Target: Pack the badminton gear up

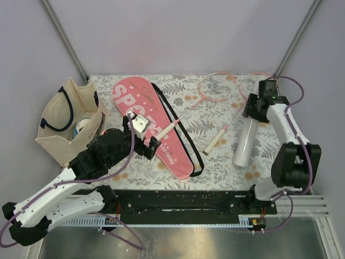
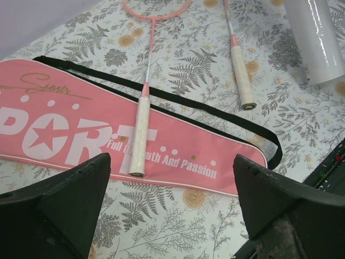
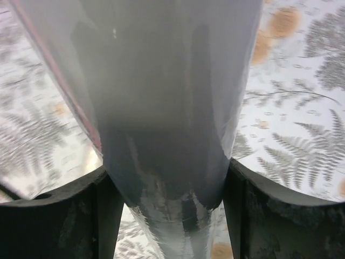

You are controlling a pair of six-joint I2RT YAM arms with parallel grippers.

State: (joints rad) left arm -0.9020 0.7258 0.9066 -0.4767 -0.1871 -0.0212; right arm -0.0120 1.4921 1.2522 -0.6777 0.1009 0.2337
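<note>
Right jaws clamp the white tube (image 1: pixel 243 143) near the tabletop's (image 1: pixel 215 162) right edge; left jaws gape above the pink racket cover (image 1: pixel 129 94) near the left edge. Left wrist: a racket handle (image 2: pixel 138 132) rests on that cover. Right wrist: jaws squeeze the tube.

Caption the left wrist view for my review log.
Open left pincer facing a pink-framed racket whose white handle rests on the pink SPORT-lettered racket cover.

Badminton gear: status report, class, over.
Left hand open over pink SPORT cover. Right hand shut on white tube. One racket handle lies across cover.
</note>
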